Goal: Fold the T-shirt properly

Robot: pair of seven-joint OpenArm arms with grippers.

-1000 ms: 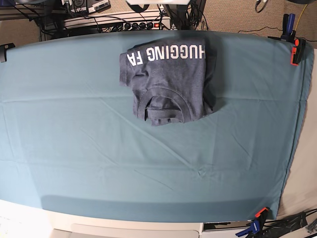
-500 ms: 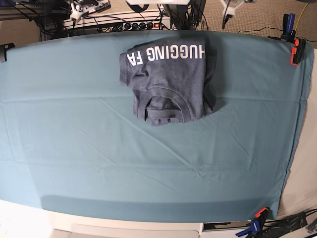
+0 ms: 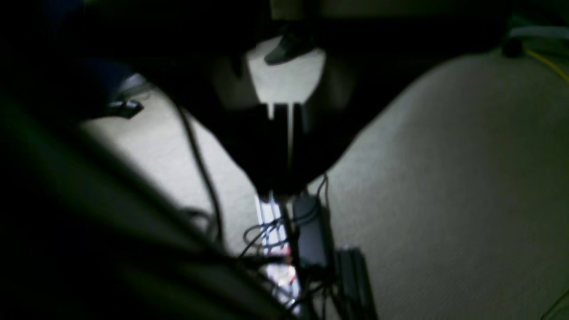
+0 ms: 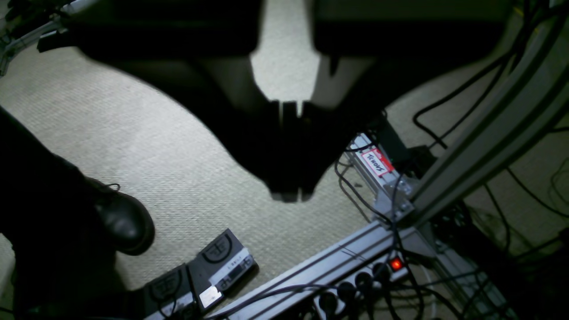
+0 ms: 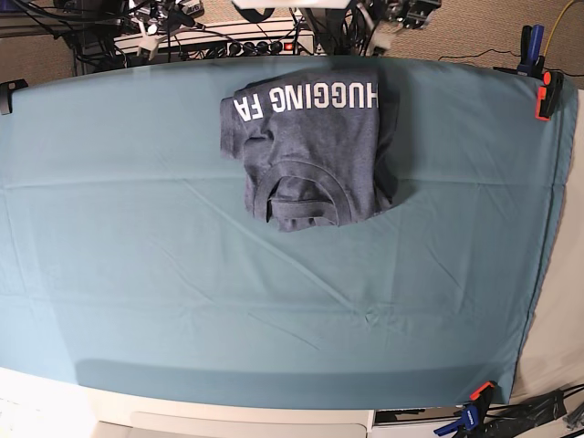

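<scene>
Well apart, folded T-shirt (image 5: 310, 151), right gripper (image 4: 286, 195) off-table

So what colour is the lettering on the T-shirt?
White lettering on the blue-grey T-shirt, clearest in the base view.

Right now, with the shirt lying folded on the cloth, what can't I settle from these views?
- T-shirt: base view shows only its top layer; the folds hide the rest of the lettering and the underside.
- T-shirt again: neither wrist view shows it, both face the carpet.
- Left claw: dark and blurred silhouette in the left wrist view.
- Right claw: underexposed in the right wrist view, pads unreadable.
- Both arms: only partly visible at the base view's top edge.
</scene>
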